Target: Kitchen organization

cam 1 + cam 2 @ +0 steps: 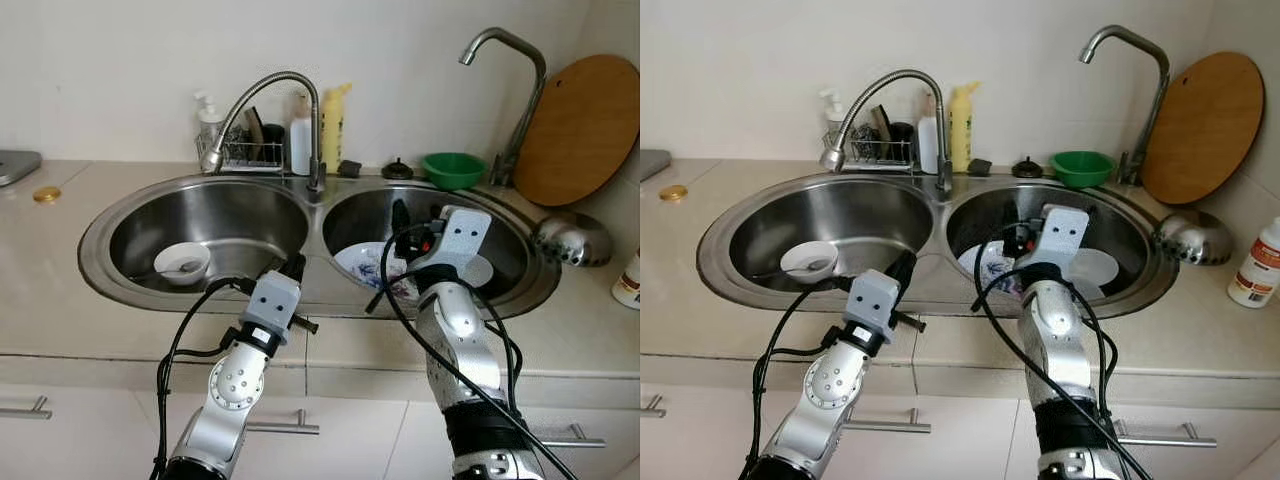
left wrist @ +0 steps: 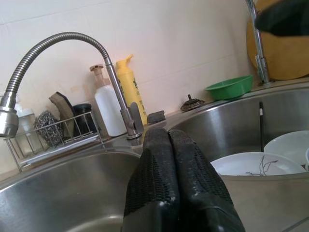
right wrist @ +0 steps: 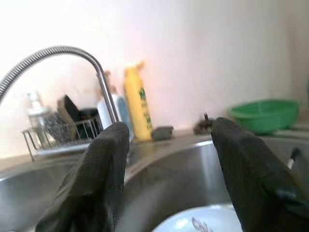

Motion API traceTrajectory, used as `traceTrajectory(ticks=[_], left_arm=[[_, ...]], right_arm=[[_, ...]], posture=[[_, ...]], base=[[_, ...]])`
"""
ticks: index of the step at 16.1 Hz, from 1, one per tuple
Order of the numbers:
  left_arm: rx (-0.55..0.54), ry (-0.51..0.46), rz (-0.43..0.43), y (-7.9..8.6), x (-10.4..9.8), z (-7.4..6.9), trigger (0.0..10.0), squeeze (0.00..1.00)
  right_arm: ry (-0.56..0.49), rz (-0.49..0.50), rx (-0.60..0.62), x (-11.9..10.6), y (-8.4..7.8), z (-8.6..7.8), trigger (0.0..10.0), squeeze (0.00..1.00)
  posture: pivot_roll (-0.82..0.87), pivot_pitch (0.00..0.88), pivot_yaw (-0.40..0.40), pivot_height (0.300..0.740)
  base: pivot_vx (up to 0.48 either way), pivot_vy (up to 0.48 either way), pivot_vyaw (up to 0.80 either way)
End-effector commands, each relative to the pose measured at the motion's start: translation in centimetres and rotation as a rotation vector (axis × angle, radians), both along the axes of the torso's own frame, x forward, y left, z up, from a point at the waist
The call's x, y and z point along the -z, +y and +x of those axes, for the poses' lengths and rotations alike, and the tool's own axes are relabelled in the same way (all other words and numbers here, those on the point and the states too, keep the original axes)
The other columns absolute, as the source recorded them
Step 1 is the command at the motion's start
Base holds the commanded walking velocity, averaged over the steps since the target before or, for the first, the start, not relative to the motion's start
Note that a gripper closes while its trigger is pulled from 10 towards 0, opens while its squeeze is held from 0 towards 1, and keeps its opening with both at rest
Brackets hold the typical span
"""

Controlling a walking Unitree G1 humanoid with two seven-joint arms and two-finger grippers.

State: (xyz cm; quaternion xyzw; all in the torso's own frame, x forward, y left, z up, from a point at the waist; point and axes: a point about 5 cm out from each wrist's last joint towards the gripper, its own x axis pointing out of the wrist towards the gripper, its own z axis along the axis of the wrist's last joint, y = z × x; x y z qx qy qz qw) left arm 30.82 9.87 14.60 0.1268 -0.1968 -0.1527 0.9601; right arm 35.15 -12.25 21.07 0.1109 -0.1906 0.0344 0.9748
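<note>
In the left eye view, a double sink (image 1: pixel 120 285) is seen in a pale counter. A small white bowl (image 1: pixel 182 262) with a spoon lies in the left basin. White plates (image 1: pixel 362 263), one with a dark pattern, lie in the right basin. The left gripper (image 1: pixel 293 268) is held over the front rim between the two basins. The right gripper (image 1: pixel 400 222) is held over the right basin, above the plates. A green bowl (image 1: pixel 453 168), a wooden board (image 1: pixel 580 130) and a steel bowl (image 1: pixel 572 238) are placed behind and beside the sink.

In the right eye view, the same arrangement is shown, and a white bottle (image 1: pixel 1255 265) is seen on the counter at the right.

In the left wrist view, the two fingers (image 2: pixel 154 183) are pressed together, with nothing between them.

In the right wrist view, the fingers (image 3: pixel 101 179) are spread wide apart, and a patterned plate is seen below them.

It is judged that a plate in the right basin is being approached. For a grasp, the rim must be taken between the spread fingers; the glazed plate may slip.
</note>
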Motion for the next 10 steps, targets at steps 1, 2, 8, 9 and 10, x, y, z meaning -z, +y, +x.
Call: traceTrajectory(ticks=[1,2,8,9,10], left_arm=[[0.003,-0.018,-0.011,0.15,-0.47,0.01,10.0,0.0],[0.005,-0.02,-0.012,0.16,-0.54,0.01,10.0,0.0],[0.021,-0.037,-0.015,-0.13,-0.88,-0.06,10.0,0.0],[0.025,-0.043,-0.01,-0.18,-0.97,-0.09,10.0,0.0],[0.026,-0.048,-0.01,-0.14,-1.07,-0.1,10.0,0.0]], right_arm=[[-0.046,-0.005,-0.013,-0.58,0.3,-0.53,10.0,0.0],[-0.059,-0.026,-0.027,-0.64,0.6,-0.83,10.0,0.0],[-0.057,-0.053,-0.044,-0.2,0.97,-1.4,10.0,0.0],[-0.059,-0.054,-0.043,-0.22,0.99,-1.45,10.0,0.0],[-0.06,-0.056,-0.043,-0.24,1.04,-1.48,10.0,0.0]], posture=[[0.07,0.0,-0.003,0.74],[0.07,0.0,-0.002,0.74],[0.06,0.0,-0.001,0.74],[0.07,0.0,-0.002,0.74],[0.07,0.0,-0.002,0.74]], base=[[0.0,0.0,0.0],[0.0,0.262,0.0],[0.0,0.469,0.0],[0.0,0.48,0.0],[0.0,0.48,0.0]])
